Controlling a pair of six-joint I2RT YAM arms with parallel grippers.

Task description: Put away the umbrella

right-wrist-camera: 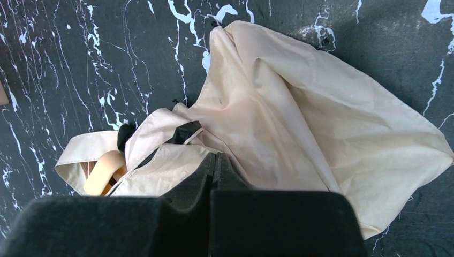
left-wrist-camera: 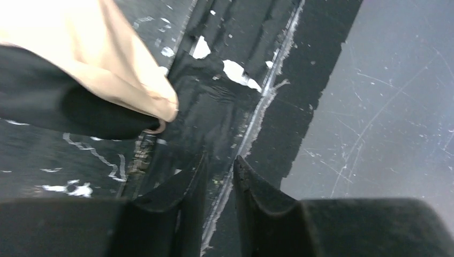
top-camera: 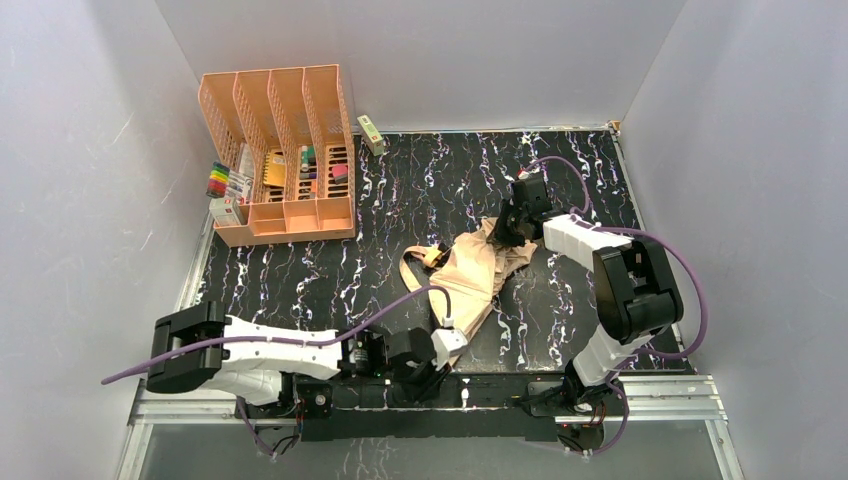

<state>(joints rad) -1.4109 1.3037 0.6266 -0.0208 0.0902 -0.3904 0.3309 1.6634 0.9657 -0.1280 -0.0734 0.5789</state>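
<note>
Mid-table, on black marble-patterned table top (top-camera: 300, 285) with white veins: compact folding umbrella (top-camera: 478, 278) of pale peach-tan fabric. Lies collapsed but unwrapped — canopy loose, crumpled, spread in flat folds. Reaches from about table centre toward near edge. Matching flat fabric strap (top-camera: 411, 268): looped out on left side of canopy. Small tan handle (right-wrist-camera: 103, 172): just inside that loop, touching the fabric.

Right gripper (right-wrist-camera: 214, 160), black, two-finger: hangs over far-right part of canopy. Fingers pressed together, no gap visible between them. Tips down on the folds; cannot tell whether any fabric is pinched.

Left gripper (left-wrist-camera: 220, 161), black, two-finger: low at near edge of table, just beside near tip of canopy. Fingers apart by a narrow slot, nothing in it. Peach fabric corner visible ahead and to the left in left wrist view — clear of both fingers.

Far-left corner: rigid peach-orange slotted plastic desk organizer (top-camera: 322, 110), upright, four compartments, well apart from umbrella. Bundle of coloured markers (top-camera: 217, 180) just beside its left wall. Small pale green box (top-camera: 371, 134) just beside its right wall, at far edge of table.
</note>
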